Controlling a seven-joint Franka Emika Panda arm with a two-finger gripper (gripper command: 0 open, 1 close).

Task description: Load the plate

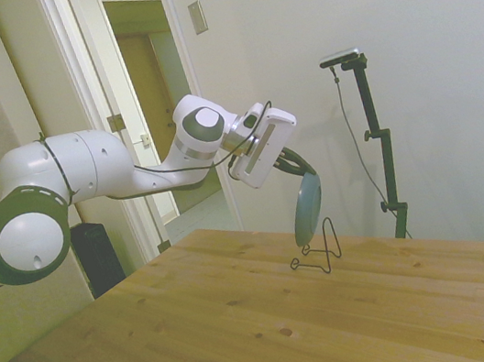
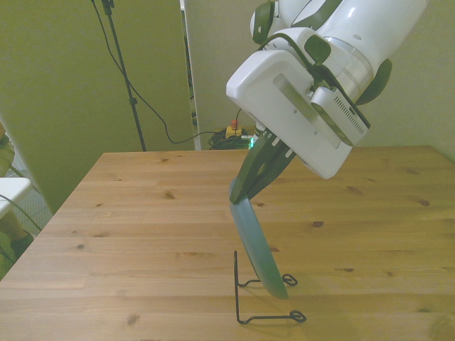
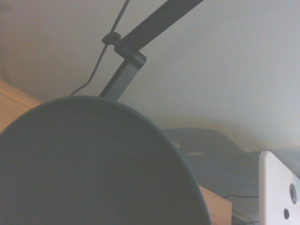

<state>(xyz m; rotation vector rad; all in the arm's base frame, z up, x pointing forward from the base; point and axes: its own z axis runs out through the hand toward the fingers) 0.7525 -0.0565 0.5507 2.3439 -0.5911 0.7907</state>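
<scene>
The teal-green plate (image 1: pixel 307 210) hangs on edge, nearly upright and slightly tilted, with my gripper (image 1: pixel 299 170) shut on its upper rim. In the front view the plate (image 2: pixel 258 245) slants down from the gripper (image 2: pixel 242 193), and its lower edge sits within the thin black wire stand (image 2: pixel 261 297) on the table. From the side, the wire stand (image 1: pixel 321 251) rises just beside the plate's lower edge; I cannot tell whether the plate rests on the wire. The lower left of the wrist view is filled by the plate's dark inner face (image 3: pixel 93 168).
The wooden table (image 1: pixel 248 329) stretches wide around the stand, with its edge close behind the stand in the side view. A doorway (image 1: pixel 161 111) opens behind the arm. Cables and a small device lie on the floor beyond the table (image 2: pixel 231 133).
</scene>
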